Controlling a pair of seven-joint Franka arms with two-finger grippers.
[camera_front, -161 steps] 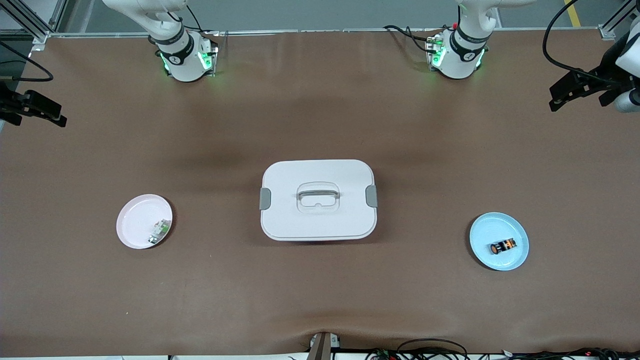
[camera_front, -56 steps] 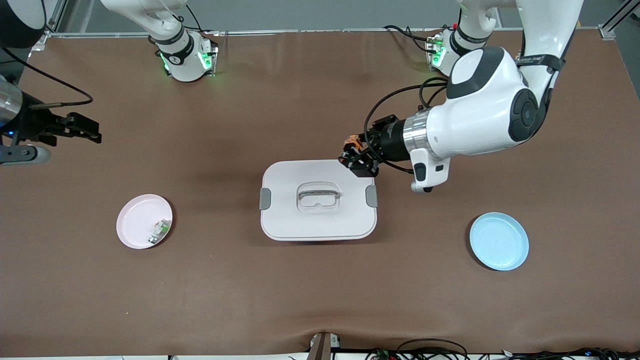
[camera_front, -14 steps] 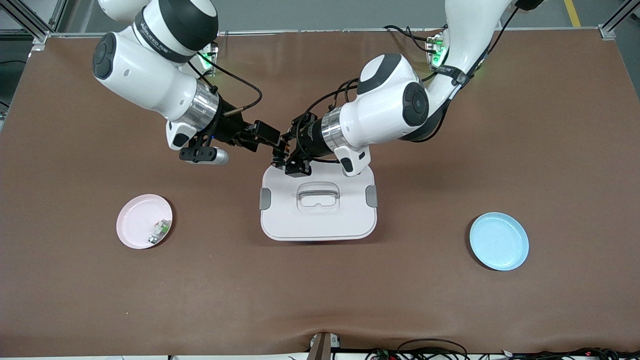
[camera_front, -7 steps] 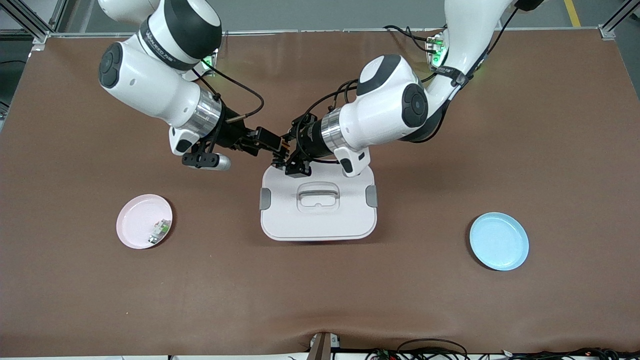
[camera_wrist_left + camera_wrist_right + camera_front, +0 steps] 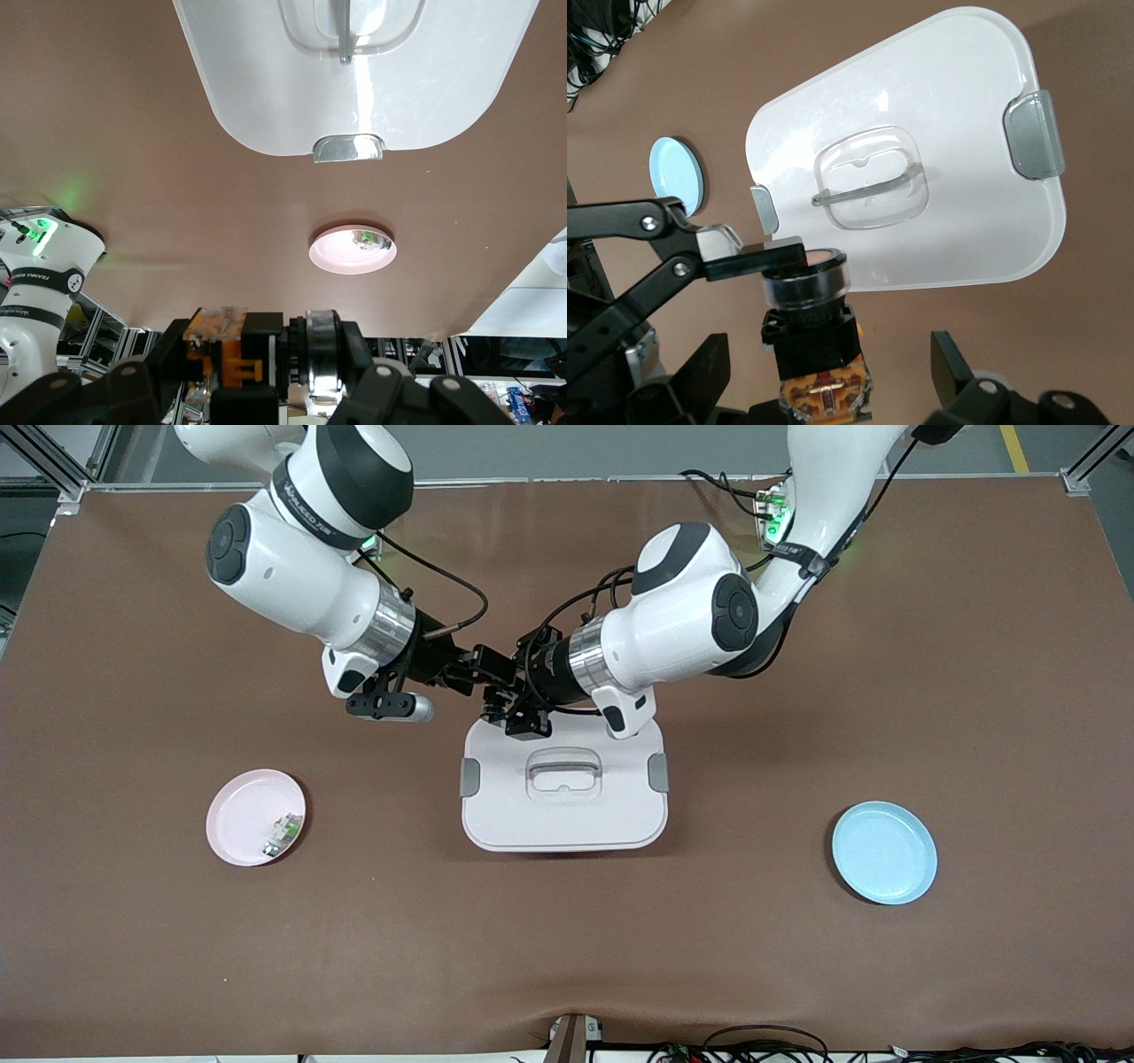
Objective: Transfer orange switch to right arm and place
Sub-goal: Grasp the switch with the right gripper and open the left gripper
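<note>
My left gripper (image 5: 505,701) is shut on the orange switch (image 5: 501,689) and holds it in the air over the white box's edge nearest the robots. In the front view the switch is mostly hidden between the two hands. The left wrist view shows the switch (image 5: 226,341), black with orange parts, clamped in the left gripper (image 5: 248,367). My right gripper (image 5: 496,677) meets it from the right arm's end. In the right wrist view the right gripper (image 5: 826,359) is open with its fingers (image 5: 704,367) on either side of the switch (image 5: 815,305), apart from it.
The white lidded box (image 5: 563,815) sits mid-table under both hands. A pink plate (image 5: 235,810) holding a small green-and-white part (image 5: 283,834) lies toward the right arm's end. An empty blue plate (image 5: 884,853) lies toward the left arm's end.
The right arm has moved toward the left gripper, bringing its open fingers around the switch. The left arm has brought the switch over from the blue plate.
</note>
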